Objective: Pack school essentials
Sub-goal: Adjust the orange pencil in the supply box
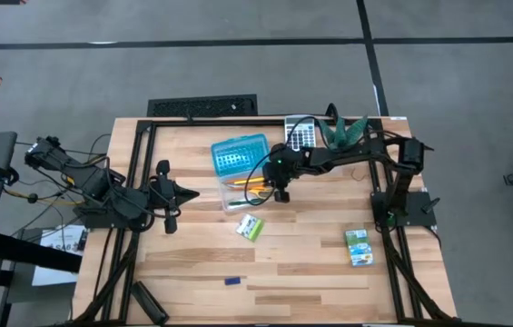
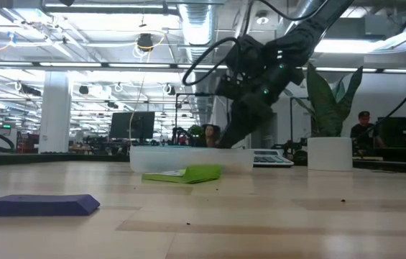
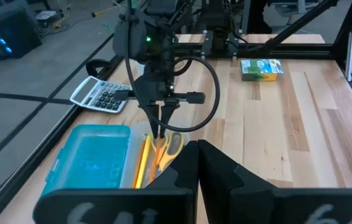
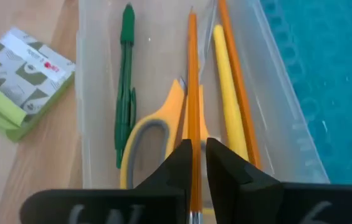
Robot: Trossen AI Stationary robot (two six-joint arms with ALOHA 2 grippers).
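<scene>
Our right tool is pinched on an orange pencil over the clear box. We'd lower it flat beside the scissors, then release. Left tool idles shut, well away from the box.

Your table carries a clear tray, blue lid, calculator, plant, block, packet and blue piece.
</scene>
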